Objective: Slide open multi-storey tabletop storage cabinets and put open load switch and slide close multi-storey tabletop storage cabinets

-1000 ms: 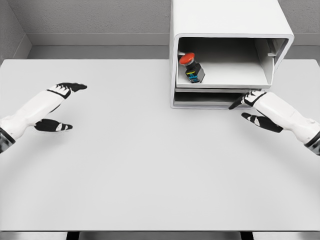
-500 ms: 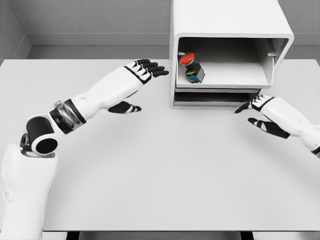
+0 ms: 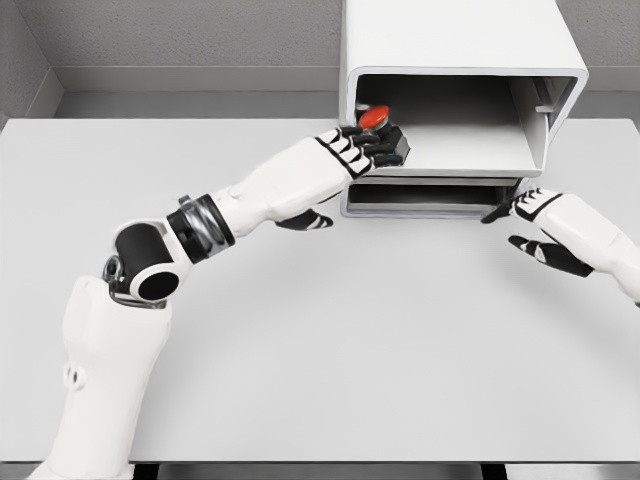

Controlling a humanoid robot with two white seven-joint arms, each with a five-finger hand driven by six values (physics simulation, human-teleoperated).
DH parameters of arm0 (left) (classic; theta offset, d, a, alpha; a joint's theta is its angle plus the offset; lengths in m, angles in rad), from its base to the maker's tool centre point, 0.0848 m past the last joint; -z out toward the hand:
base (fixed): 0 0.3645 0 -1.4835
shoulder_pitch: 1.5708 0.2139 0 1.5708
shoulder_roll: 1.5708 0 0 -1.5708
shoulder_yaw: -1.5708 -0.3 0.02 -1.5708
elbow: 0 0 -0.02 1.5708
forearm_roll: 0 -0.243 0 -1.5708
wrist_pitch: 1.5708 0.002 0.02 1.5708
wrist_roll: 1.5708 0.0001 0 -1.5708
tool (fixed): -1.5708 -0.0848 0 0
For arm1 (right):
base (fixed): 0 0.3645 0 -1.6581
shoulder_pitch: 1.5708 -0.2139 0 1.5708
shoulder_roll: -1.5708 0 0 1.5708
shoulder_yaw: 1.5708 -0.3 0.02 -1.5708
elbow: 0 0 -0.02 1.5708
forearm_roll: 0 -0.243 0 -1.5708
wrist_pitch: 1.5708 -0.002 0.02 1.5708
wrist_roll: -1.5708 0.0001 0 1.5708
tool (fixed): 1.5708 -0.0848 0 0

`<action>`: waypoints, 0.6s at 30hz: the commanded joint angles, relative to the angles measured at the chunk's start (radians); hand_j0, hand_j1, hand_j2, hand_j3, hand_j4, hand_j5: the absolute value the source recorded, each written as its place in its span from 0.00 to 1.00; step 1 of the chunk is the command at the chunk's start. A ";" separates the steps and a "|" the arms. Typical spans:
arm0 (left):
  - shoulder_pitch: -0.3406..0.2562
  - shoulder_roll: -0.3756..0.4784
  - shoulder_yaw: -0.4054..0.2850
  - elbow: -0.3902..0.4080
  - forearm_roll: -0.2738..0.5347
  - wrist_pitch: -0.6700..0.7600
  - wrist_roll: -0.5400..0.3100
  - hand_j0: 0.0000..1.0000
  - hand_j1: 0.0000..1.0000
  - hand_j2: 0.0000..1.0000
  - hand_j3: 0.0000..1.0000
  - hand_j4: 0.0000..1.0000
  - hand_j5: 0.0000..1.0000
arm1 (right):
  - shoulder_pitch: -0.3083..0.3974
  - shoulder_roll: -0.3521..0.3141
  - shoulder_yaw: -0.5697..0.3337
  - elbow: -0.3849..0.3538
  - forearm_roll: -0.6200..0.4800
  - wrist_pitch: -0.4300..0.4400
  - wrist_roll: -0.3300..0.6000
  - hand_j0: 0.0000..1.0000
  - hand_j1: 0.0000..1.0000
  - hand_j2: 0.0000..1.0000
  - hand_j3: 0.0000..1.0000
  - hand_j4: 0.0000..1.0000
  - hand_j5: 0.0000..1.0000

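The white storage cabinet (image 3: 455,30) stands at the back right of the table, its upper level open at the front. Inside, on the left of the upper shelf (image 3: 470,150), sits the load switch (image 3: 375,118), a red button on a black body. My left hand (image 3: 362,150) reaches in from the left. Its black fingers (image 3: 385,140) lie stretched over the switch's body and hide most of it, while the thumb hangs below the shelf, apart from the switch. My right hand (image 3: 522,228) hovers open by the cabinet's lower right corner.
The lower drawer (image 3: 430,195) of the cabinet looks pushed in, a dark slot along its front. The white table (image 3: 330,340) runs wide in front of the cabinet. A grey wall (image 3: 180,40) rises behind it.
My left arm has swung far to the right, from the table's left side up to the switch in the cabinet. My right hand has drifted slightly right and down, away from the lower drawer.
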 commanded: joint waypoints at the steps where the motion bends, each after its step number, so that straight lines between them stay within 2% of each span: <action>1: -0.002 -0.006 -0.023 0.017 -0.009 0.003 0.001 1.00 1.00 1.00 1.00 1.00 1.00 | 0.000 -0.010 -0.001 0.016 -0.005 0.001 -0.025 0.63 0.63 0.63 0.63 0.63 0.63; 7: -0.005 -0.006 -0.048 0.018 -0.019 0.003 0.001 1.00 1.00 1.00 1.00 1.00 1.00 | 0.037 -0.005 -0.031 0.022 -0.005 0.001 -0.025 0.64 0.64 0.64 0.64 0.64 0.64; 11: -0.037 -0.006 -0.040 0.077 -0.017 0.003 0.001 1.00 1.00 1.00 1.00 1.00 1.00 | 0.041 -0.005 -0.037 0.022 -0.005 0.001 -0.023 0.64 0.64 0.64 0.64 0.64 0.64; 18: -0.058 -0.006 -0.043 0.103 -0.017 0.003 0.001 1.00 1.00 1.00 1.00 1.00 1.00 | 0.041 -0.004 -0.038 0.022 -0.005 0.001 -0.023 0.65 0.65 0.65 0.65 0.65 0.65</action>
